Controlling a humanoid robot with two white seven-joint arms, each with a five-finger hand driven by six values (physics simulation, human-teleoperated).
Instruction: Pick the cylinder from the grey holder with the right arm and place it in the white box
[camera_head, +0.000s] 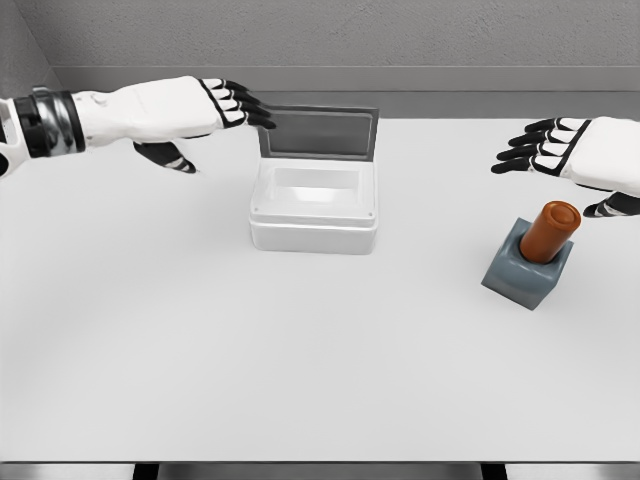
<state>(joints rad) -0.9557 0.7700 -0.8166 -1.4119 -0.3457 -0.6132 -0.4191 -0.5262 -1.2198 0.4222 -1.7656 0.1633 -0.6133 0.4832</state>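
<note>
**We are at the reach, the grasp is not yet made**

We begin at the fingers (527, 143) of our right hand (575, 150). They are spread and stretched out flat, the dark tips pointing toward the white box, and they pinch nothing. The thumb hangs lower, on the side of the hand away from the box. The hand hovers above and just behind the cylinder (550, 230), apart from it; we see a clear gap between the palm and the cylinder's top.

The cylinder is brown-orange and stands, a little tilted, in the grey holder (522, 273). Its lower part is hidden inside the holder, its upper part sticks out free. The holder sits on the table (300, 380), well apart from the white box (315, 218), on the right-arm side of it.

The white box is open, its grey lid (318, 133) standing up at the far edge, and the inside looks empty as far as we can see.

Our left hand (190, 115) hangs on the other side of the box, near the lid's corner. Its fingers are straight and together, and they hold nothing.

In our judgement the step in hand is the approach to the pick. The next move calls for lowering the right hand, turning it so fingers and thumb come on opposite sides of the free upper part, then closing. After that a lift along the cylinder's tilted axis seems wise, so it does not drag the holder.
</note>
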